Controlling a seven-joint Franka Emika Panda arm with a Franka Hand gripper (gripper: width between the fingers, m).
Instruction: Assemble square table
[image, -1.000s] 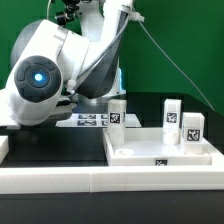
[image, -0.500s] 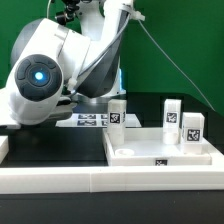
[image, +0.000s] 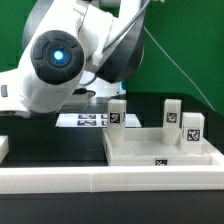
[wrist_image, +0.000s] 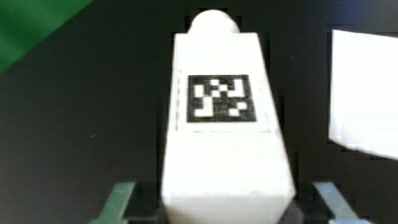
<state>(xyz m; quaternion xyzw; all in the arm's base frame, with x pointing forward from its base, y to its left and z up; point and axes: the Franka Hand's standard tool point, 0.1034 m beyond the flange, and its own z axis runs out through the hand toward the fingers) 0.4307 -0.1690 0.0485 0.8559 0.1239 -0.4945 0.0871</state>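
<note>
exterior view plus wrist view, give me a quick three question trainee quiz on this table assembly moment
1. How many white tagged plastic block legs stand upright in the exterior view?
2. True or false: the pincer is open and empty.
3. The flat white marker board lies toward which side of the large white square plastic slab? A) the exterior view's left B) the exterior view's right C) on top of it

Key: 1) three 2) false, it grips a fourth leg 3) A

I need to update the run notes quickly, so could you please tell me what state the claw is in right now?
Claw: closed on a white tagged table leg, one finger on either side of it.
</note>
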